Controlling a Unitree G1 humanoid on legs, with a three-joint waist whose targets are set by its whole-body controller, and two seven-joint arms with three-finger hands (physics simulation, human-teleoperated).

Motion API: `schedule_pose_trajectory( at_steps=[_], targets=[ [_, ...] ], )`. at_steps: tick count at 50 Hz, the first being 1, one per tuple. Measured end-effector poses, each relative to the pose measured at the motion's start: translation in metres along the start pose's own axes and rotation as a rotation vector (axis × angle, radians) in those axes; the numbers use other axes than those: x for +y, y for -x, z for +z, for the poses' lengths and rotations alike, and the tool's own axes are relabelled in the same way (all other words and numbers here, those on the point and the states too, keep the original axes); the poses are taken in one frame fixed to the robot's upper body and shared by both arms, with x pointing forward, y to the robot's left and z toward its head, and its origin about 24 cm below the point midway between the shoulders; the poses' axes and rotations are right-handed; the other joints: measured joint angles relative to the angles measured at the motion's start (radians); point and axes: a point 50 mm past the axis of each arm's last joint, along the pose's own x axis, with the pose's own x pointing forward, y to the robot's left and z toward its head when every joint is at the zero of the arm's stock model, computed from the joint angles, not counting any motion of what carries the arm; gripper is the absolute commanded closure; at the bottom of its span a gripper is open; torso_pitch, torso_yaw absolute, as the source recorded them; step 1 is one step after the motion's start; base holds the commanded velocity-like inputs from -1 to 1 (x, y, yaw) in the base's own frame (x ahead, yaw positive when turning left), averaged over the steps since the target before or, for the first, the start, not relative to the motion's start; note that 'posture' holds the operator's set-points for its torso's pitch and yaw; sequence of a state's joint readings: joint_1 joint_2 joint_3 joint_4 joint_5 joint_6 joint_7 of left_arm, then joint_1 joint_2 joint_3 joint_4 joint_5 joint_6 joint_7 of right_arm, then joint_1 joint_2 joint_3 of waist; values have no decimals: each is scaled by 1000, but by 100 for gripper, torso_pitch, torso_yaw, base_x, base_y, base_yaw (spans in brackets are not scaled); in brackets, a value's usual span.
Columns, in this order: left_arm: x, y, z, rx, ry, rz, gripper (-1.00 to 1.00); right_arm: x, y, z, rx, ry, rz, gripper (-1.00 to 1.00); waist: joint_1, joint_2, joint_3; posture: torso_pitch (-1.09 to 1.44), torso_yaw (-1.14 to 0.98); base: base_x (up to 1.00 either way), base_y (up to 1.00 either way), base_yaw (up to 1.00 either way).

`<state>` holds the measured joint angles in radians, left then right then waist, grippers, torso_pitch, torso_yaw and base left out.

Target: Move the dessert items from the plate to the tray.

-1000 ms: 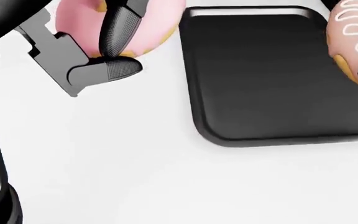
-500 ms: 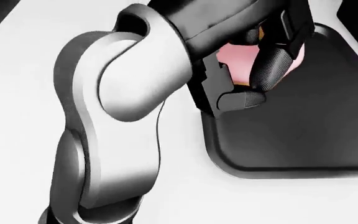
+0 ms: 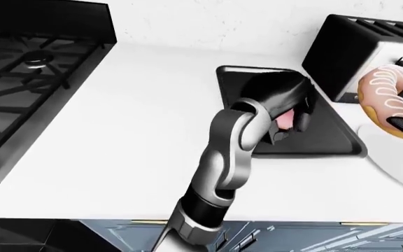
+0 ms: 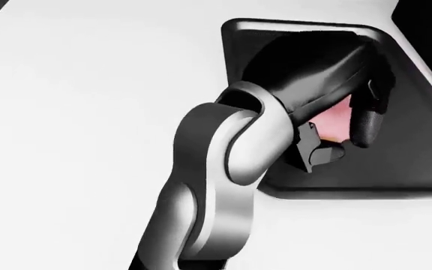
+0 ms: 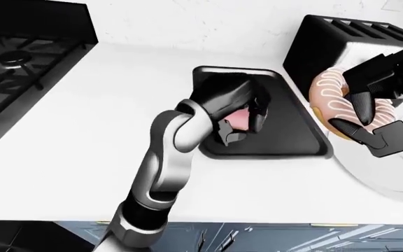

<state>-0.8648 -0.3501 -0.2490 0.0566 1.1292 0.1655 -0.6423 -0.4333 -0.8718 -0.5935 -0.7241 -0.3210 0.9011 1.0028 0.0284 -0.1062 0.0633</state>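
Right-eye view shows the left hand (image 5: 240, 122) pinching a pink donut (image 5: 236, 118) low over the tray (image 5: 286, 144) to drop it, while the right hand (image 5: 373, 113) pinches the striped donut (image 5: 331, 100) above the plate (image 5: 380, 176)

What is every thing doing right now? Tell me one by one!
Left hand: over the tray, fingers closed round the pink donut.
Pink donut: held, mostly hidden.
Tray: flat on the counter.
Right hand: gripping the striped donut.
Striped donut: lifted above the plate, tilted on edge.
Plate: on the counter.
Toaster: slots empty.
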Motion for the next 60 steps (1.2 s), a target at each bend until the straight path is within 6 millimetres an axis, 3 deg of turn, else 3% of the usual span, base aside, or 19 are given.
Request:
schedule_pose_trajectory(
  at_steps=[8, 10, 17, 20, 26, 28, 31, 34, 40, 45, 50, 55, 60],
  targets=[
    [-3, 0, -2, 5, -18, -6, 3, 2, -1, 0, 0, -1, 2, 100, -2, -1, -1, 0, 0, 0, 0, 0],
    [-3, 0, 0, 0, -21, -2, -17, 2, -1, 1, 0, -1, 4, 100, -1, -1, -2, 0, 0, 0, 0, 0],
    [-2, 1, 6, -19, -23, -8, -28, 2, -3, 0, -1, -2, 4, 100, -3, -2, -3, 0, 0, 0, 0, 0],
    [13, 5, 8, -25, -16, 13, -29, 1, -4, 3, -6, 5, 7, 100, -4, 1, 1, 0, 0, 0, 0, 0],
    [67, 30, 16, -59, 20, 134, -42, -1, -12, 13, -8, 22, 15, 100, -6, 7, 2, 0, 0, 0, 0, 0],
    [85, 42, 19, -70, 49, 181, -42, 2, -19, 17, -13, 29, 26, 100, -7, 10, 2, 0, 0, 0, 0, 0],
    [102, 61, 21, -88, 100, 235, -59, 10, -33, 25, -22, 31, 57, 100, -8, 15, 2, 0, 0, 0, 0, 0],
    [106, 75, 15, -79, 139, 246, -80, 18, -45, 29, -24, 26, 80, 100, -5, 20, 3, 0, 0, 0, 0, 0],
    [106, 93, -7, -10, 186, 209, -100, 32, -69, 29, -2, 15, 116, 100, -6, 33, 13, 0, 0, 0, 0, 0],
    [107, 103, -28, 37, 219, 218, -100, 39, -102, 30, 36, -16, 122, 100, -13, 56, 5, 0, 0, 0, 0, 0],
    [101, 106, -34, 30, 220, 215, -100, 50, -136, 34, 67, -27, 116, 100, -16, 76, 0, 0, 0, 0, 0, 0],
    [93, 106, -45, 59, 268, 213, -100, 55, -161, 35, 75, -33, 80, 100, -18, 80, 1, 0, 0, 0, 0, 0],
    [99, 111, -60, 121, 314, 246, -100, 61, -188, 37, 88, -38, 62, 100, -21, 85, 3, 0, 0, 0, 0, 0]
  ],
)
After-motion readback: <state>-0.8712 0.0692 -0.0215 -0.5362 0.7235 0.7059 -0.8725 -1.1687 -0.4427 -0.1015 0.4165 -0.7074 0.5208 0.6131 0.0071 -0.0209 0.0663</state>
